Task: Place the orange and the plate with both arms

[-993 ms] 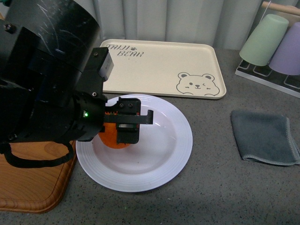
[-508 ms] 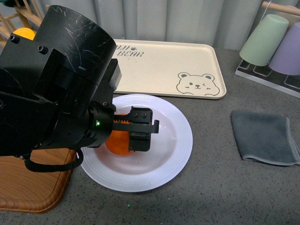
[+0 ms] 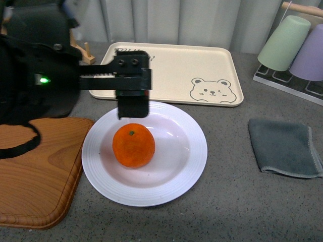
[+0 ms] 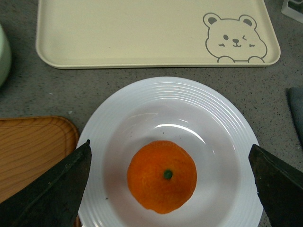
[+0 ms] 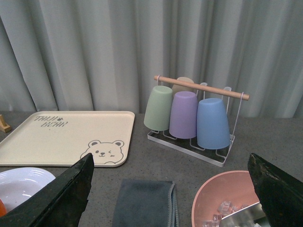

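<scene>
Left arm [image 3: 35, 85] hid tray [image 3: 202, 65] corner at plate's [image 3: 200, 151] 10 o'clock. Board [image 3: 40, 171] at 8, cloth [image 3: 282, 146] at 3 were clipped by frame.

Open counter [image 3: 228, 171] between plate [image 3: 198, 151] and cloth [image 3: 285, 147]

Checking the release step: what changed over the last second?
The left gripper let go of the orange, opened and lifted up and back off it. The orange now sits free in the plate. Plate, bear tray and grey cloth stayed put.

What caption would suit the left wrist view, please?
Open left gripper above small bright-orange mandarin resting in ribbed white plate.
</scene>
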Action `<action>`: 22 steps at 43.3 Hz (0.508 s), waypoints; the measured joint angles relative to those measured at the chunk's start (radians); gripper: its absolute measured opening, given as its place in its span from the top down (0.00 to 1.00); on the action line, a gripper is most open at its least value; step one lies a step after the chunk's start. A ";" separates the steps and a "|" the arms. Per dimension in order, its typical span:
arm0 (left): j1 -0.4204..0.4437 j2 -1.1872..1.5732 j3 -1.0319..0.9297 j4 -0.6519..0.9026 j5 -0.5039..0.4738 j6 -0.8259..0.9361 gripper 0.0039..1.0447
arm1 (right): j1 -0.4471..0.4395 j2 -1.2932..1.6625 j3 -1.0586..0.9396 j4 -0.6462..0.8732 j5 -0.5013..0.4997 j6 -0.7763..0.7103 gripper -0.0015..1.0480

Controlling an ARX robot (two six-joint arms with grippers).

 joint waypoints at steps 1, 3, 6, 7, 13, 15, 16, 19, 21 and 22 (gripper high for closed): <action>0.013 -0.040 -0.031 0.006 -0.008 0.000 0.06 | 0.000 0.000 0.000 0.000 0.000 0.000 0.09; 0.039 -0.108 -0.083 0.013 -0.008 0.000 0.06 | 0.000 0.000 0.000 0.000 0.000 0.000 0.09; 0.080 -0.223 -0.161 -0.001 -0.015 0.001 0.06 | 0.000 0.000 0.000 0.000 0.000 0.000 0.09; 0.095 -0.266 -0.187 -0.014 -0.019 0.001 0.06 | 0.000 0.000 0.000 0.000 0.000 0.000 0.09; 0.171 -0.502 -0.293 -0.115 -0.042 -0.001 0.06 | 0.000 0.000 0.000 0.000 0.000 0.000 0.09; 0.193 -0.585 -0.318 -0.161 -0.055 -0.003 0.06 | 0.000 0.000 0.000 0.000 0.000 0.000 0.09; 0.200 -0.612 -0.325 -0.176 -0.058 -0.004 0.06 | 0.000 0.000 0.000 0.000 0.000 0.000 0.09; 0.225 -0.704 -0.345 -0.223 -0.057 -0.023 0.06 | 0.000 0.000 0.000 0.000 0.000 0.000 0.09; 0.244 -0.774 -0.358 -0.255 -0.064 -0.043 0.06 | 0.000 0.000 0.000 0.000 0.000 0.000 0.09; 0.249 -0.794 -0.364 -0.257 -0.068 -0.049 0.06 | 0.000 0.000 0.000 0.000 0.000 0.000 0.09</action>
